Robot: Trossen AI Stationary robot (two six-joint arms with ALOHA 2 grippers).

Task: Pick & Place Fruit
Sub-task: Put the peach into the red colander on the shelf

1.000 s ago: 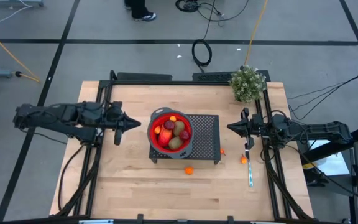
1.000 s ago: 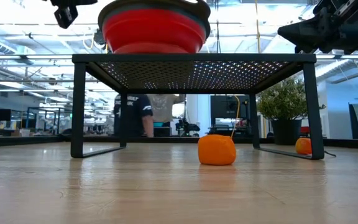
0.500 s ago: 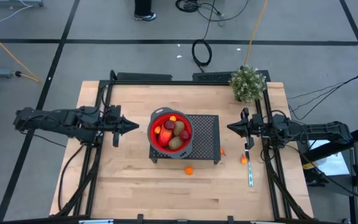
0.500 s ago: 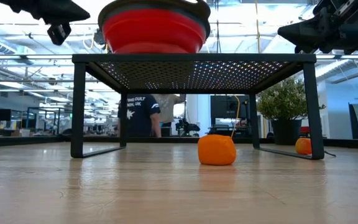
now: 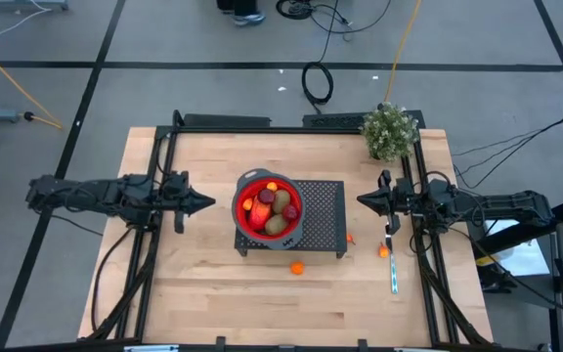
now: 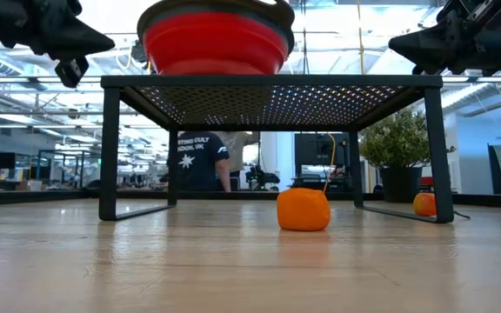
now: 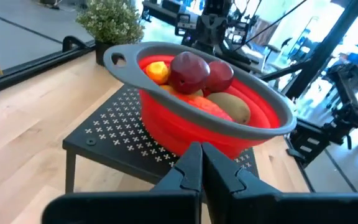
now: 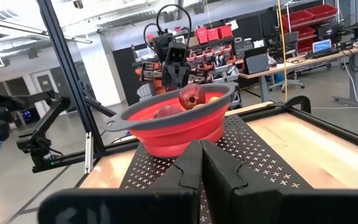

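Nearest the low camera, a small orange toy ball (image 6: 303, 209) is seen resting on the pale wooden table (image 5: 203, 293), just in front of the black perforated metal stand (image 5: 323, 207); in the high view the same ball (image 5: 297, 267) lies beside the stand's front edge. A second small orange ball (image 5: 383, 250) lies farther to the right, close to a thin pale-handled utensil (image 5: 393, 269), and a tiny orange piece (image 5: 349, 238) is seen by the stand's right leg. On the stand's left part a red collapsible bowl with a grey rim (image 5: 268, 208) is set, and most of the fruit is held in it: two dark red round pieces (image 7: 194, 71), two brown ovals (image 7: 234, 106), a longer red-orange piece (image 7: 202, 104) and an orange ball (image 7: 156, 70). The left gripper (image 5: 208, 203) is held above the table just left of the bowl, pointed at it, its fingers pressed together with nothing between them. The right gripper (image 5: 363, 201) is parked right of the stand, likewise closed and empty. At the far right corner a leafy green potted plant (image 5: 390, 131) is placed. Beyond the table, a person in a dark shirt (image 6: 200, 162) is seen standing in the room.
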